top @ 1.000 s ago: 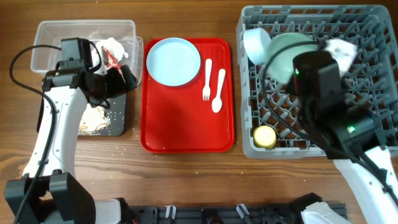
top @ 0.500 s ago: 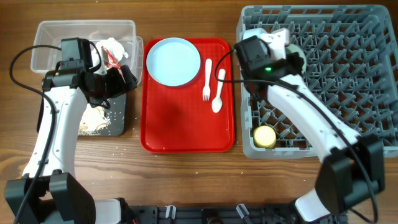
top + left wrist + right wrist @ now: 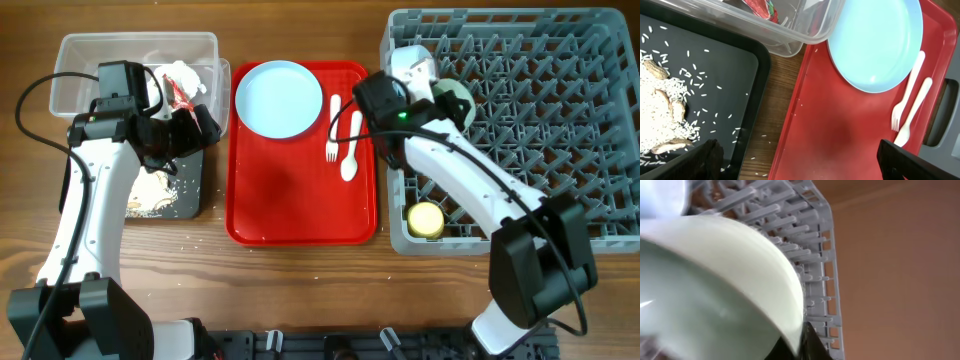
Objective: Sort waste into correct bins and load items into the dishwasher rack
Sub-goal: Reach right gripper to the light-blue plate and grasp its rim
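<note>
My right gripper [image 3: 434,93] is shut on the rim of the mint green bowl [image 3: 457,96], which stands tilted on edge at the back left of the grey dishwasher rack [image 3: 560,130]. In the right wrist view the bowl [image 3: 715,290] fills the left, its rim pinched by dark fingers [image 3: 812,342]. A pale blue-white bowl [image 3: 412,64] sits just behind, and a yellow cup [image 3: 426,219] is at the rack's front left. My left gripper [image 3: 805,167] hangs open over the gap between black tray [image 3: 747,65] and red tray. Plate [image 3: 279,97], fork [image 3: 333,128] and spoon [image 3: 351,146] lie there.
The clear tub [image 3: 90,70] holds a red-and-white wrapper [image 3: 178,88] with tissue. Rice and brown scraps [image 3: 660,112] lie in the black tray [image 3: 180,185]. The red serving tray [image 3: 300,200] sits between the bins and the rack. Loose rice grains dot the wood.
My right arm has swung from over the rack's middle to its left side, carrying the mint green bowl down beside the pale bowl. The left arm has not moved.
</note>
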